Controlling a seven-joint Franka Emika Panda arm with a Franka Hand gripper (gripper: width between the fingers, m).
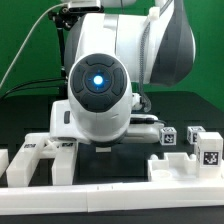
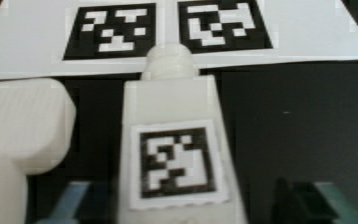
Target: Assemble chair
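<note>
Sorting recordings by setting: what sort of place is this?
Probably a robotics lab bench: a black table, white chair parts carrying square tags, and a green backdrop behind the robot arm.

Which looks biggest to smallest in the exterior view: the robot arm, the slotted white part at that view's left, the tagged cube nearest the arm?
1. robot arm, by far, though it may simply sit nearer the camera.
2. slotted white part.
3. tagged cube, clearly smallest.
</note>
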